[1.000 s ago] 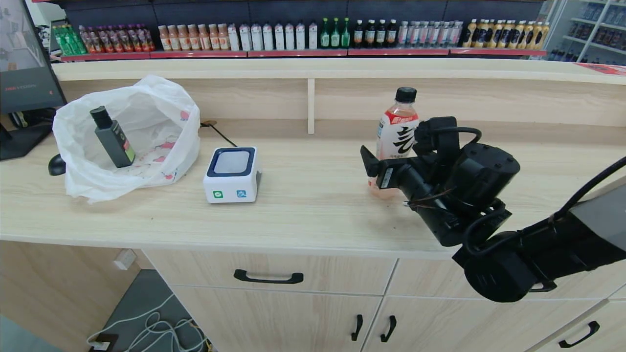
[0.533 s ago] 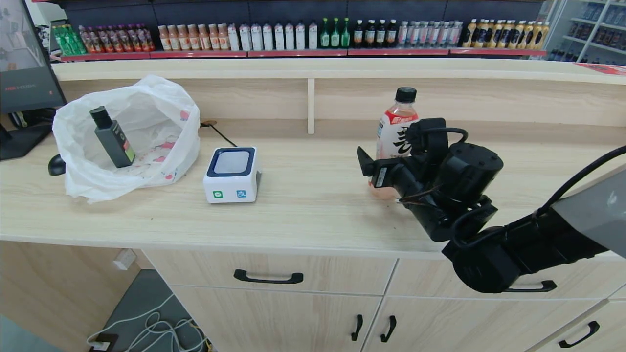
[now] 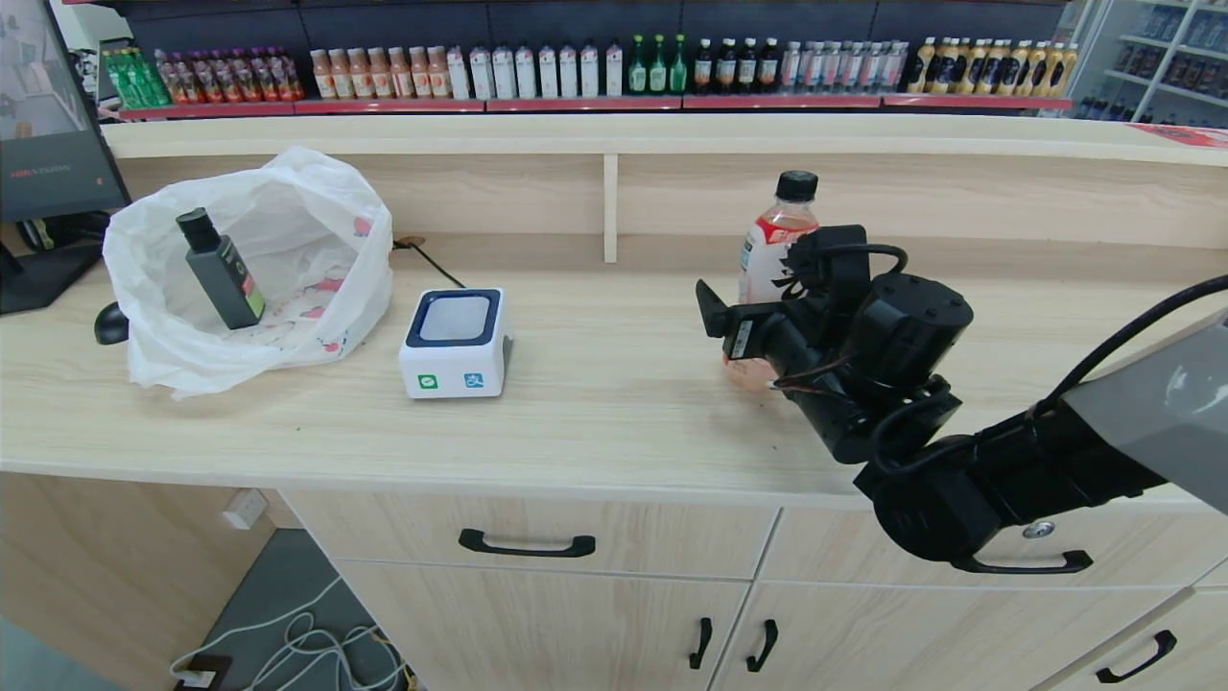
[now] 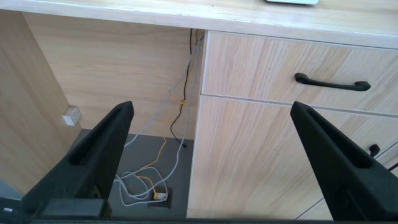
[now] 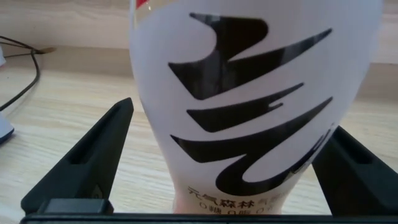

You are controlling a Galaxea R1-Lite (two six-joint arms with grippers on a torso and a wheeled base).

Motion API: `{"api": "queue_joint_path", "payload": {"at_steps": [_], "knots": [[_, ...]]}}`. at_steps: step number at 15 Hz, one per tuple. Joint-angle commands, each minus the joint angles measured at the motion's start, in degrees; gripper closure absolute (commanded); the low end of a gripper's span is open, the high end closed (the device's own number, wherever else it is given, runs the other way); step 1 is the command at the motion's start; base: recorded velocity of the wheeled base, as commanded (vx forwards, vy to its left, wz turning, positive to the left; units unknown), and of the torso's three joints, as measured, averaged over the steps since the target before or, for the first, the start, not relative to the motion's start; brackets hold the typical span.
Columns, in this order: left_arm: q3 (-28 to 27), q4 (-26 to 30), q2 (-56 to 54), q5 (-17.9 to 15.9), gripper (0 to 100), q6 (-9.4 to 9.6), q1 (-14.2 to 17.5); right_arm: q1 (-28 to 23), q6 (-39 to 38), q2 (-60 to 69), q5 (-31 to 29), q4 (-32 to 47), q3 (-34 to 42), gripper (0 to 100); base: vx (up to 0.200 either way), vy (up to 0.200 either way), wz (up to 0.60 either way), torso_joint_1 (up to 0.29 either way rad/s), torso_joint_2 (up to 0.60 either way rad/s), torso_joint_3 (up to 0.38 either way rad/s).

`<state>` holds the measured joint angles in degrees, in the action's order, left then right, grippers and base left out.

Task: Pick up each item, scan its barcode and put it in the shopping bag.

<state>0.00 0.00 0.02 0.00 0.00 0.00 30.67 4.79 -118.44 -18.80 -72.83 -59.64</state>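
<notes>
A clear bottle of pink drink (image 3: 765, 257) with a black cap and white label stands upright at the right of the wooden counter (image 3: 595, 393). My right gripper (image 3: 758, 331) is open around the bottle's lower part, one finger on each side. In the right wrist view the bottle (image 5: 249, 93) sits between the two fingers (image 5: 93, 168) with a gap on each side of it. The white plastic shopping bag (image 3: 326, 221) lies open at the counter's left with a dark bottle (image 3: 221, 274) standing inside. My left gripper (image 4: 211, 162) hangs open below the counter edge, facing the cabinet fronts.
A white barcode scanner box (image 3: 453, 341) sits between the bag and the pink bottle, its cable running to the back. A raised wooden ledge (image 3: 614, 134) backs the counter. A monitor (image 3: 48, 144) stands at the far left. Drawers with black handles (image 4: 333, 82) are below.
My right arm has moved forward and left, bringing its open fingers farther around the pink bottle. The bottle, bag and scanner have stayed put.
</notes>
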Motion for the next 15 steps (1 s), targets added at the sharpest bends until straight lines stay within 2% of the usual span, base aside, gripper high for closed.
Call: {"api": "queue_joint_path", "payload": {"at_steps": [1, 2, 15], "knots": [[0.0, 0.0, -0.02, 0.0, 0, 0.0, 0.0, -0.09, 0.04, -0.12, -0.01, -0.03, -0.13, 0, 0.0, 0.0, 0.0, 0.0, 0.0, 0.0], [0.0, 0.0, -0.02, 0.0, 0, 0.0, 0.0, -0.09, 0.04, -0.03, -0.01, -0.03, -0.31, 100, 0.0, 0.0, 0.0, 0.0, 0.0, 0.0], [0.0, 0.0, -0.02, 0.0, 0, 0.0, 0.0, 0.0, 0.04, 1.73, 0.25, -0.03, 0.05, 100, 0.0, 0.0, 0.0, 0.0, 0.0, 0.0]]}}
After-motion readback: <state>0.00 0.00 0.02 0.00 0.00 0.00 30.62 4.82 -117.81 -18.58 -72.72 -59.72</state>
